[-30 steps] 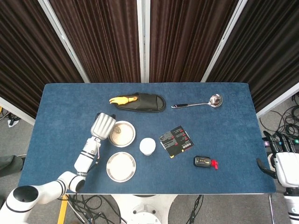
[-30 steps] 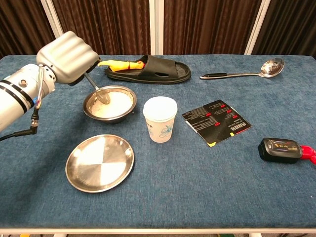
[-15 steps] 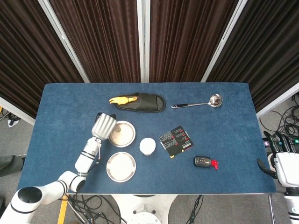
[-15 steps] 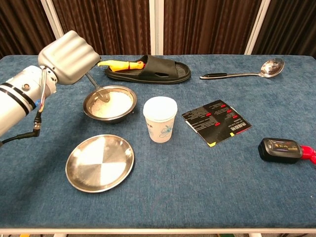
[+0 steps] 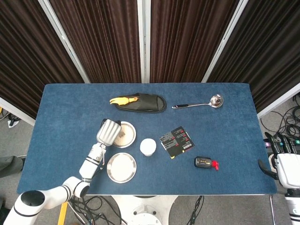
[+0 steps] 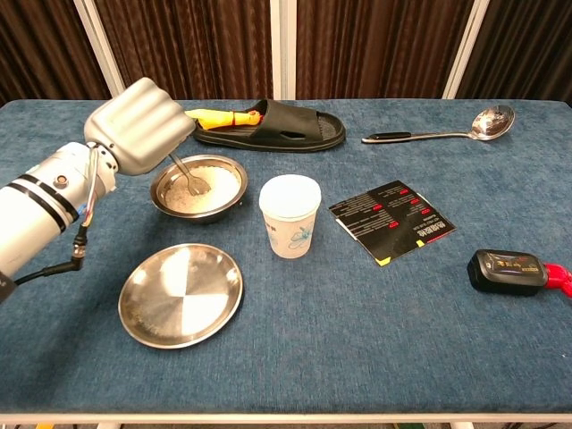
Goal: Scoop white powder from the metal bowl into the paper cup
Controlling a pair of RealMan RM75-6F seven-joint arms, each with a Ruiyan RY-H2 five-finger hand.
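Left hand (image 6: 141,123): smooth silver-grey shell with ridged knuckles. Left forearm (image 6: 40,210), left of frame, is white and cylindrical with black bands and thin loose cables along it. Right hand (image 5: 281,161), lower right in the head view: white body, dark fingers.

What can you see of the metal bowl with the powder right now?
The metal bowl is a small round dish of shiny steel, upright on the blue table, left of the paper cup and apart from it, behind the empty metal plate. White powder covers its bottom. A spoon held by the left hand dips its tip into the powder. The hand hangs over the bowl's left rim; contact with the rim cannot be told.
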